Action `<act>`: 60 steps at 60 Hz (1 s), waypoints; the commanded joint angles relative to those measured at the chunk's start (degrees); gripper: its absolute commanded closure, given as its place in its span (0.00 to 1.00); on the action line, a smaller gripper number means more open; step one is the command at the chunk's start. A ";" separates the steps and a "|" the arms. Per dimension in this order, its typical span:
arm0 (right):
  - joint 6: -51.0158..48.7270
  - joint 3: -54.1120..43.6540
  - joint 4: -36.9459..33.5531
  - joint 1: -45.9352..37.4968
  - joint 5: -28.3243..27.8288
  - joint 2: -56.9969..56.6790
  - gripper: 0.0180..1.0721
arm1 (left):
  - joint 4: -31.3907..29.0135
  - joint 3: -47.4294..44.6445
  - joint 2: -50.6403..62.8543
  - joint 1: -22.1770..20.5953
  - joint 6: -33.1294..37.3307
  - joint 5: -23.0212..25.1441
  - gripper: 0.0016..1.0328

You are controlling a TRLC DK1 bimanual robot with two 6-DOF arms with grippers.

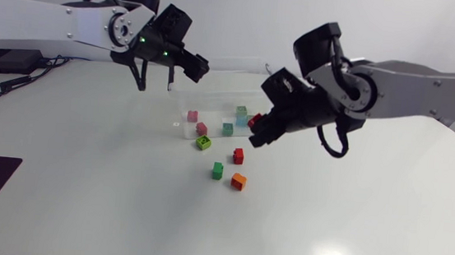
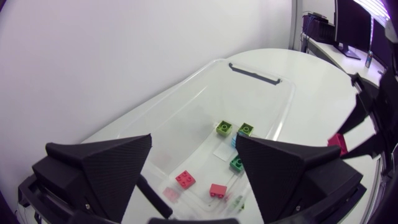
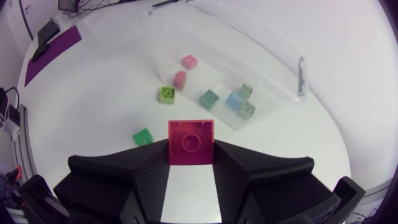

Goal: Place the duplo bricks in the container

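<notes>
The right gripper (image 3: 190,160) clamps a red brick (image 3: 191,142) from two sides, just short of the clear container (image 3: 267,46), likely for dropping in; the left gripper (image 2: 193,149) hangs wide and empty above the container, while an orange brick (image 1: 238,180) waits outside it

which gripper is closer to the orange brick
Right. The right gripper, shut on a red brick, hangs just beyond the orange brick; the left gripper is farther off, above the container.

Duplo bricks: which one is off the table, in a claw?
The red brick, shut between the right claw fingers; every other brick lies on the table or in the container.
</notes>
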 commanded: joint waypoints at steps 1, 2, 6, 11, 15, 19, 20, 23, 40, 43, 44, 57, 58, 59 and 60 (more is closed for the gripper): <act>2.99 4.52 -0.91 -0.83 0.37 2.65 0.75 | 0.46 -5.86 -7.74 -0.64 0.50 0.63 0.04; 3.35 5.40 -0.91 -1.01 0.37 3.00 0.75 | 0.46 -6.73 -8.61 -0.72 0.59 0.72 0.04; 4.40 8.74 -1.09 -1.54 0.55 4.85 0.75 | 0.20 -10.60 -11.78 -1.34 1.56 2.30 0.04; 5.54 13.13 -1.35 -2.06 0.81 7.57 0.75 | -0.86 -14.64 -14.68 -2.39 3.49 3.36 0.04; 6.33 16.03 -1.27 -2.42 0.99 9.77 0.75 | -2.00 -17.19 -16.00 -3.10 5.16 4.23 0.04; 7.04 18.76 -1.18 -3.12 0.99 11.97 0.75 | -2.53 -19.48 -16.52 -3.89 6.65 4.50 0.04; 7.12 19.46 -1.18 -3.21 0.99 12.58 0.75 | -2.79 -19.92 -16.52 -3.98 7.01 4.85 0.04; 7.48 21.22 -1.18 -3.65 0.99 13.90 0.75 | -2.88 -21.32 -16.61 -4.06 7.80 5.38 0.05; 8.44 28.69 -1.00 -5.40 0.99 20.05 0.75 | 2.48 -25.19 -8.53 -4.59 7.01 4.67 0.04; 8.44 29.39 -0.83 -5.58 0.99 20.84 0.75 | 3.71 -25.28 -6.68 -5.29 6.21 3.36 0.04; 8.53 29.66 -0.65 -5.76 0.99 21.11 0.75 | 4.15 -25.28 -6.07 -5.47 6.13 3.09 0.04; 9.15 33.88 -0.30 -6.19 1.07 25.32 0.75 | 8.99 -25.19 1.84 -7.40 3.49 -2.97 0.04; 9.23 34.23 -0.21 -6.28 1.07 25.68 0.75 | 9.25 -25.10 2.37 -7.40 3.31 -3.15 0.04; 9.41 34.49 -0.21 -6.28 1.25 26.03 0.74 | 9.43 -25.10 2.81 -7.49 3.05 -3.50 0.04; 9.50 35.02 -0.12 -6.37 1.43 26.38 0.73 | 9.69 -25.10 3.16 -7.49 2.87 -3.94 0.04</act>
